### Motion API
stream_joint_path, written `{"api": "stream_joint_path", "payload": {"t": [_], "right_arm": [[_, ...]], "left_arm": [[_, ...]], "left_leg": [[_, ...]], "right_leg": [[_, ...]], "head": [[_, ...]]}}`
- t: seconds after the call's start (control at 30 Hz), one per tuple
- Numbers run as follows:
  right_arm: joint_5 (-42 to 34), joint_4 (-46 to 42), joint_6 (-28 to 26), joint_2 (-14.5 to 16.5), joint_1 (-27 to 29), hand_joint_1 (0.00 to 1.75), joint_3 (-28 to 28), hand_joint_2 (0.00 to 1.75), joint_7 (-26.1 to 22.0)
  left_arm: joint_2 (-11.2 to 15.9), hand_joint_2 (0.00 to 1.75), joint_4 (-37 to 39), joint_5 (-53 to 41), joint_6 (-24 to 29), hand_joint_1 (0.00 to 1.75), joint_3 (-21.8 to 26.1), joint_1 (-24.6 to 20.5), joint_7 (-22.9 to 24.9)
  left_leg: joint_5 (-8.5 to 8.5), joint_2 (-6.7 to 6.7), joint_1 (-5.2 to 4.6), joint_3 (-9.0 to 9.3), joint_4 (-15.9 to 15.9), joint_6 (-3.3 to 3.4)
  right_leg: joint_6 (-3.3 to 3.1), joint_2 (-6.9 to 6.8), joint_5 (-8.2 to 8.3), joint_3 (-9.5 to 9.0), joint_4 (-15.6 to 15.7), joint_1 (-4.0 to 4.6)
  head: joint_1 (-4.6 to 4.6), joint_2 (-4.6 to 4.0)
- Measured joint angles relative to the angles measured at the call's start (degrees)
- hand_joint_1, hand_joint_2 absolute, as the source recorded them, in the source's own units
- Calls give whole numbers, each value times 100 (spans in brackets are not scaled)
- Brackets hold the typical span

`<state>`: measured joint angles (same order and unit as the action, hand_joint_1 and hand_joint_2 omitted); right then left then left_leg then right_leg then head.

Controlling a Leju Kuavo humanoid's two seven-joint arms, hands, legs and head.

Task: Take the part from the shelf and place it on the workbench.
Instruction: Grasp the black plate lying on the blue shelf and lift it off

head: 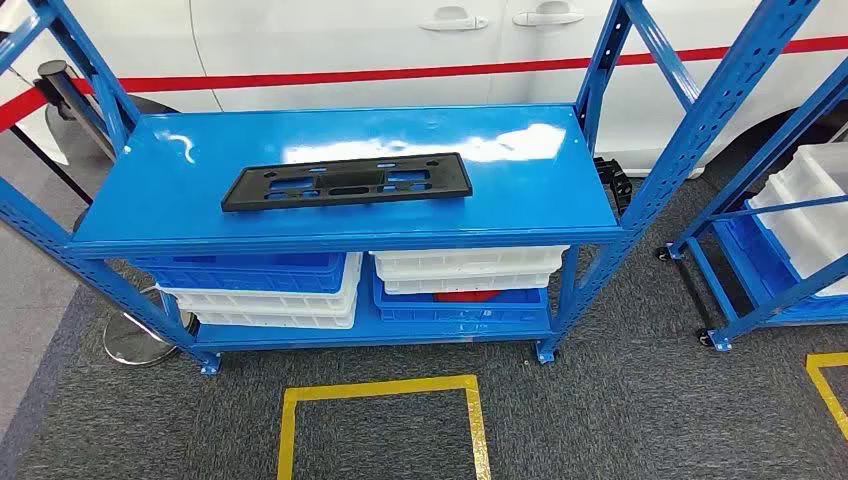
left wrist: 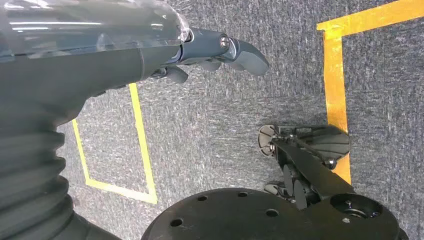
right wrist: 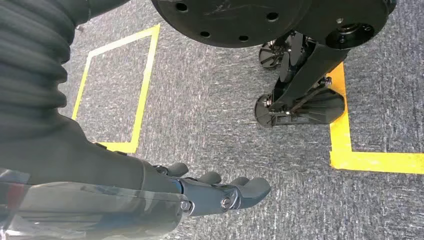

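Black part flat on blue shelf, left hand and right hand loosely uncurled, empty, fingers partly hidden

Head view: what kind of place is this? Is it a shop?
Probably a car factory or workshop, not a shop. A blue metal shelf holds a black plastic part, with stacked bins underneath, a white car parked behind, and yellow tape squares marked on the floor.
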<state>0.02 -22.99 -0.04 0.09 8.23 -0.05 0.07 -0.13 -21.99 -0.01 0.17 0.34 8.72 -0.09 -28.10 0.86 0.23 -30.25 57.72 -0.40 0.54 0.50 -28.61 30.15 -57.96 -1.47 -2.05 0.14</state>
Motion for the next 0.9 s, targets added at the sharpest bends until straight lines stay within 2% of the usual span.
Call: {"api": "stream_joint_path", "payload": {"t": [0.03, 0.13, 0.17, 0.27, 0.5, 0.67, 0.8, 0.9], "right_arm": [[0, 0, 0, 0, 0, 0, 0, 175, 0], [0, -1, 0, 0, 0, 0, 1, 44, 0], [0, -1, 0, 0, 0, 0, 1, 44, 0], [0, -1, 0, 0, 0, 0, 0, 175, 0], [0, 3, -3, 0, -19, 0, -9, 175, 1], [-103, 162, -190, 26, -355, 0, -49, 175, 33], [-270, 372, -463, 75, -714, 0, -71, 0, 91], [-394, 513, -667, 111, -932, 0, -99, 0, 130]], "left_arm": [[0, 175, 0, 0, 0, 0, 0, 0, 0], [0, 175, 0, 1, 0, 0, -1, 0, 0], [0, 175, 0, 1, 0, 0, -1, 0, 0], [0, 175, 0, 1, 0, 0, -1, 0, 0], [0, 175, 1, 3, 5, 0, 17, -16, 0], [-19, 175, 83, 261, 264, 0, 37, -253, -14], [-49, 175, 267, 625, 649, 0, -21, -521, -51], [-75, 44, 406, 884, 937, 0, -57, -687, -76]], "left_leg": [[0, 0, 0, 0, 0, 0], [0, 0, 0, 0, 0, 0], [0, 0, 0, 0, 0, 0], [0, 0, 0, 0, 0, 0], [0, 0, 0, -2, 0, 0], [6, -3, 0, -2, 0, 8], [12, -3, 0, 5, 1, 14], [15, -3, 0, 7, 2, 14]], "right_leg": [[0, 0, 0, 0, 0, 0], [0, 0, 0, 0, 0, 0], [0, 0, 0, 0, 0, 0], [0, 0, 0, 0, 0, 0], [0, 0, 0, -3, 0, 0], [9, -1, 6, -6, 0, 0], [17, -1, 11, -16, 0, 0], [20, 0, 13, -17, 0, 0]], "head": [[0, 0], [0, 1], [0, 1], [0, 1], [0, 1], [0, 1], [0, 1], [0, 1]]}}
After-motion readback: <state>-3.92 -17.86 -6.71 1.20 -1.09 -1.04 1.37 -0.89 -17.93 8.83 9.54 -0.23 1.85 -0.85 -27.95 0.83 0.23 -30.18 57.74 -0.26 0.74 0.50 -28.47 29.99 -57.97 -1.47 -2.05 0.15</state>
